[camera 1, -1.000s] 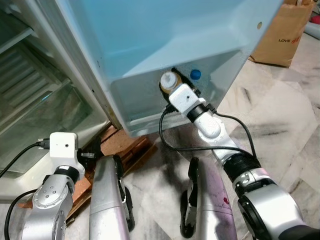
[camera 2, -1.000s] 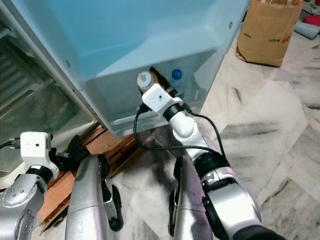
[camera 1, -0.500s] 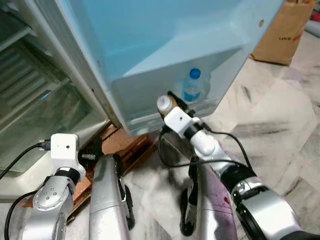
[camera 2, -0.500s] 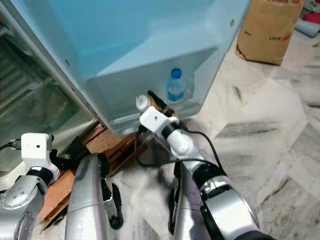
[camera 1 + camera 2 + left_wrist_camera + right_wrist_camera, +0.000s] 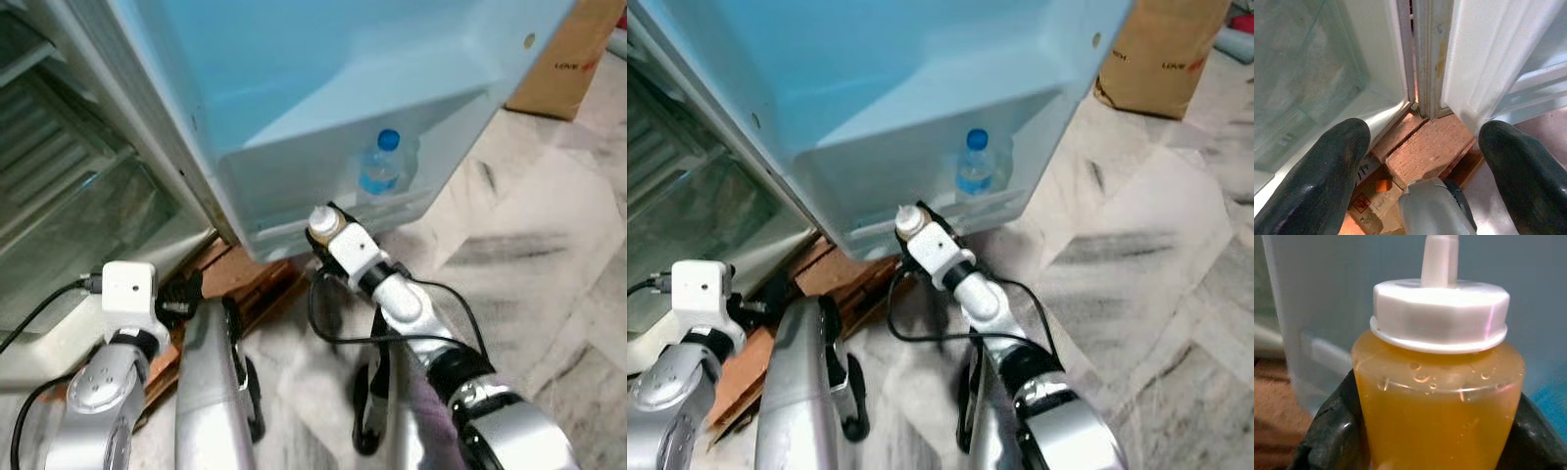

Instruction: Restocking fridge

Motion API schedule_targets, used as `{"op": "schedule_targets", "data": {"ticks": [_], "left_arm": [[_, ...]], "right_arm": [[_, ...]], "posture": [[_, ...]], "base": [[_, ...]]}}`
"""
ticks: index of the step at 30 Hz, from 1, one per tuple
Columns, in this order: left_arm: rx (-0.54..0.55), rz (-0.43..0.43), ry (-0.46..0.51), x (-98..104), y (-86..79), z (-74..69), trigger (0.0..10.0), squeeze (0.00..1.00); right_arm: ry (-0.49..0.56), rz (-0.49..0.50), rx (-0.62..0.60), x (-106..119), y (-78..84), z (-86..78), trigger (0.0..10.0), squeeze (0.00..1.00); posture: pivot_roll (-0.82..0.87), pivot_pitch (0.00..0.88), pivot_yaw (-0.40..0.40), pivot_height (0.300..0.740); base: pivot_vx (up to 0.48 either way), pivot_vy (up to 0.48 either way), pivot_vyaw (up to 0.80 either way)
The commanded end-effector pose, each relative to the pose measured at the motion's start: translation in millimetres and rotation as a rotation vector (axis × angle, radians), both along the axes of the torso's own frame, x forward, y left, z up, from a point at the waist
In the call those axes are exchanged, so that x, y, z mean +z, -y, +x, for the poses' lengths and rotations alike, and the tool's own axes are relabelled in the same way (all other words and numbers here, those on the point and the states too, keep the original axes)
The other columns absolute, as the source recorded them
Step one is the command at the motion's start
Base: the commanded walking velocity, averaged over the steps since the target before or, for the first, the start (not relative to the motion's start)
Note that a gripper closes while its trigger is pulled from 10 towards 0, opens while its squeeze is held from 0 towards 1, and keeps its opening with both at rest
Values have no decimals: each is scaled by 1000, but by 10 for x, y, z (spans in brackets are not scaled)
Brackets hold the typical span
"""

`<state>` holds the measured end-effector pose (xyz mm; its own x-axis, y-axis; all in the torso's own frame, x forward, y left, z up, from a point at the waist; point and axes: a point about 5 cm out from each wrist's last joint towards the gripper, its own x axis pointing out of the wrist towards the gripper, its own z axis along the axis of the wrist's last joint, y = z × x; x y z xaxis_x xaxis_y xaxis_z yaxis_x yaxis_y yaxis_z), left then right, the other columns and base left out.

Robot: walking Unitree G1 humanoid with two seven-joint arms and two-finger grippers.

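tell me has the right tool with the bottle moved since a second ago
Yes. The right tool, shut on the orange bottle, moved down and a little toward the robot, in front of the door shelf.

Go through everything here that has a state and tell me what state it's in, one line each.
Fridge door: swung open.
Door shelf: one water bottle in it.
Water bottle: upright, blue cap on.
Squeeze bottle: full of amber liquid, white nozzle cap on, outside the shelf.
Right pincer: shut on the squeeze bottle.
Left pincer: open, low by the fridge's base.
Paper bag: standing on the floor.
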<state>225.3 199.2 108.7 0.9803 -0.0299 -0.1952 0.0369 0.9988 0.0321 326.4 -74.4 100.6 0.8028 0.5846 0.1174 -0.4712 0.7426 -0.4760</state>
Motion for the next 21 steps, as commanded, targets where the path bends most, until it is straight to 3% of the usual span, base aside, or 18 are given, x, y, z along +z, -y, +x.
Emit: {"op": "schedule_targets", "data": {"ticks": [1,4,7,9,12,14,17,21], "left_arm": [[-3,8,-19,-28,1,-28,10000,0],[-15,15,-14,-17,11,-22,10000,0],[-18,18,-12,-14,11,-23,10000,0],[-8,21,-6,0,-14,-9,10000,0],[-6,21,-6,-4,-12,-6,10000,0],[-7,20,-5,-6,-4,-4,10000,0],[-12,25,-1,-9,7,-2,10000,0],[-13,24,2,-12,5,23,10000,0]], "right_arm": [[125,39,31,231,-74,11,10000,0],[261,40,48,513,-119,50,10000,0],[324,44,47,659,-122,68,10000,0],[417,64,62,920,-117,77,10000,0],[468,63,99,1034,-142,26,10000,0],[491,48,129,1057,-164,-29,10000,0],[545,-73,203,915,-162,-162,10000,0],[608,-294,237,645,-68,-162,10000,0]], "posture": [[169,339,29,529],[176,337,33,529],[179,335,30,529],[181,331,27,529],[181,331,25,529],[180,329,24,529],[174,324,23,529],[168,324,25,529]], "base": [[0,0,0],[0,0,0],[0,0,0],[0,0,0],[0,0,0],[0,0,0],[0,0,0],[0,0,0]]}}
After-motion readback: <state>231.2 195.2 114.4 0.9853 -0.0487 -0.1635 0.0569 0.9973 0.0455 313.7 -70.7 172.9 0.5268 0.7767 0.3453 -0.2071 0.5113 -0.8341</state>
